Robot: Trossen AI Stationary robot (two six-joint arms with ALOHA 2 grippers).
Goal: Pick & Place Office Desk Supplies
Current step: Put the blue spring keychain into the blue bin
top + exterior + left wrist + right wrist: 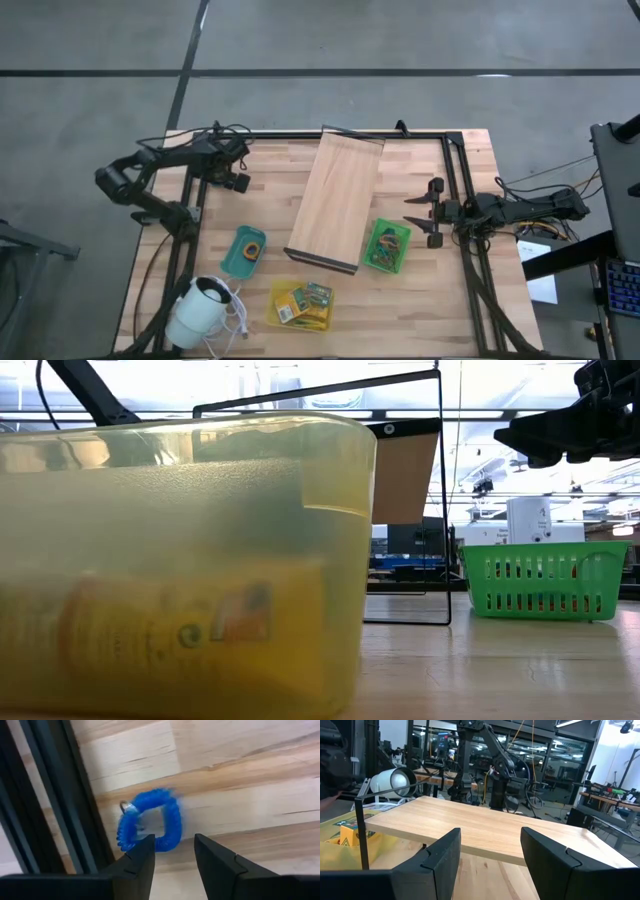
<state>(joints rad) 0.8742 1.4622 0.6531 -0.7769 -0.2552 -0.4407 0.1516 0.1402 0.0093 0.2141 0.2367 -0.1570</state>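
Left gripper (172, 857): hangs low over the far-left part of the table, close to the black frame rail (65, 810); its two dark fingers stand apart with nothing between them, so it is released, not yet grasping.
Blue coil (150, 822): a blue spiral loop with a small metal ring on it lies flat on the wood just ahead of the left fingertips and right beside the rail; it touches neither finger. It seems to be the item chosen for pickup, which is probably why the fingers straddle a line toward its near edge.
Grip judgement: the coil is soft and springy and sits tight against the rail, so the finger on that side has little room.
Right gripper (490, 855): waits above the right side of the table, fingers spread wide and empty, facing the long wooden board (335, 200) that lies ahead of it.
Green basket (387, 245): sits just beside the right gripper, between it and the board's near end, holding small items; likely a sorting bin.
Teal tray (243, 251): lies well apart from the left gripper, toward the front of the table, with an orange ring in it.
Yellow bin (302, 304): farther front, holding little packets.
White corded device (198, 310): stands at the front-left corner, away from both grippers.
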